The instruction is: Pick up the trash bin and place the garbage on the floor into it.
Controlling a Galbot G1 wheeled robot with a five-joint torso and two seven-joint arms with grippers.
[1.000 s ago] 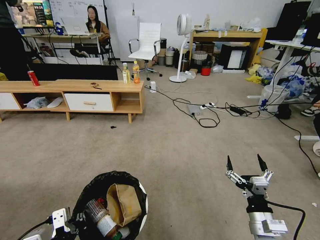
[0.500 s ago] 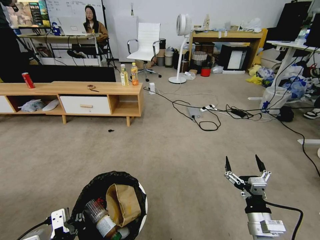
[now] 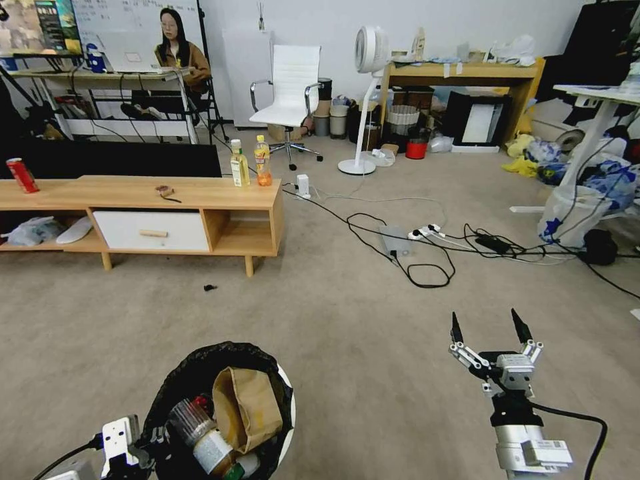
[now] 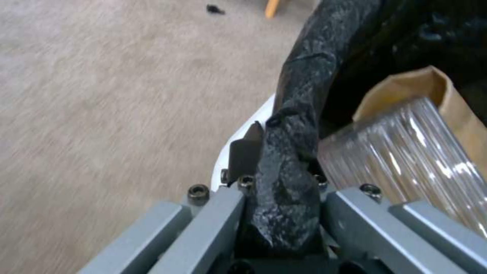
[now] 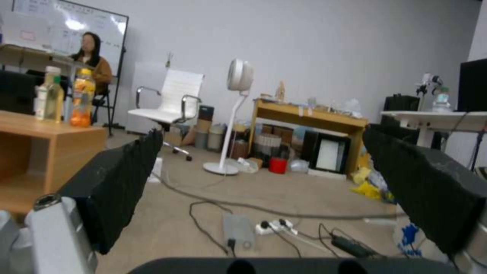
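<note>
The trash bin [image 3: 200, 357], white with a black bag over its rim, hangs at the lower left of the head view. My left gripper [image 3: 143, 447] is shut on its rim; the left wrist view shows the gripper [image 4: 281, 179] pinching the black bag's edge [image 4: 304, 95]. Garbage lies inside the bin: a crumpled tan paper bag [image 3: 247, 407] and a clear bottle [image 3: 193, 427], also seen as the bottle [image 4: 406, 152]. My right gripper [image 3: 487, 323] is open and empty, held above the carpet at the lower right; its fingers [image 5: 116, 179] frame the room.
A small dark scrap [image 3: 210, 288] lies on the carpet before the low wooden cabinet [image 3: 167, 193], which carries an upright red can [image 3: 21, 175] and two drink bottles [image 3: 239, 163]. Cables and a power strip [image 3: 413, 247] cross the floor ahead on the right. A standing fan [image 3: 365, 100] is beyond.
The whole head view has shifted, with the cabinet sliding left and lower in the picture, so the camera has moved. Both grippers and the bin keep their places in the view.
</note>
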